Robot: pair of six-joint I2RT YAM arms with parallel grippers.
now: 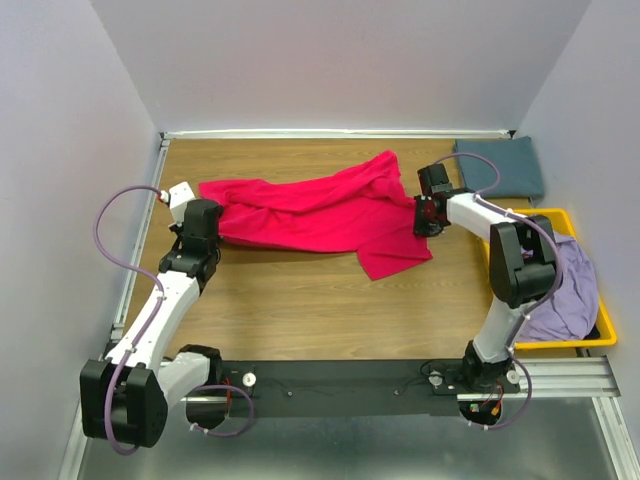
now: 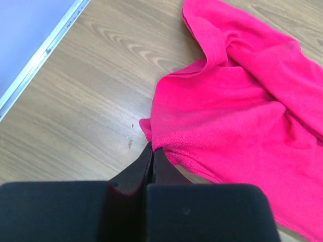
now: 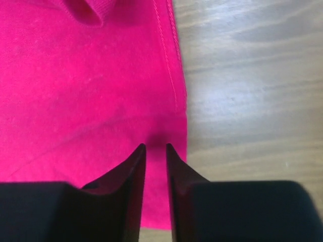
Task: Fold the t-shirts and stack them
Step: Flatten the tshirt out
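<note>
Field notes, my station.

Red shirt lies rumpled across the far half of the worktop, long way left to right. One flap hangs toward the near side at its right end. It is unfolded and creased through the middle.

Left fingers: closed tight, tips together on the shirt's hem, just beside a corner of the cloth. From the left wrist view I read this as a pinch on the hem. In the overhead, the left arm reaches to the shirt's left end.

Right fingers: a narrow gap between them, tips down on the cloth just inside the shirt's right hem. Red cloth shows in the gap, with a small dark pucker just ahead of the tips. I cannot tell whether they have hold of the cloth or only rest on it. Bare wood begins just right of the hem. The right arm bends in from the right to the shirt's right end.

Blue shirt: folded flat in the far right corner of the worktop, apart from the red one.

Bin: yellow, at the right edge, near side of the blue shirt. Lavender shirt is heaped in it, unfolded, partly hidden behind the right arm.
</note>
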